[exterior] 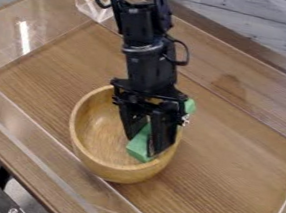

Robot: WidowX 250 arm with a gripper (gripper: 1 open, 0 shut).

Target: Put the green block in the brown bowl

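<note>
Single-arm placement of the green block in the brown bowl. The black gripper is pressed together on the block, its fingertips angled down over the bowl's right-hand half as the camera views it. The block lies directly at the fingertips, between them, rather than off to one side; its exposed lower part projects just below them, within the bowl's outline. The only arm present, the robot arm, reaches in from the top of the view.

The block's long axis appears to slant, from a lower end pointing toward the near side of the bowl to an upper end directed up and to the right, behind the dark fingers. A second green patch shows beyond the fingers near the right rim; whether it is the block's other end cannot be told. Nor can it be told whether the lower end touches the bowl's floor or hangs just above it.

The task is judged nearly complete, with release remaining. The next move calls for spreading the fingers while the whole block lies inside the rim; its upper end, if it extends over the right rim, could catch there.
</note>
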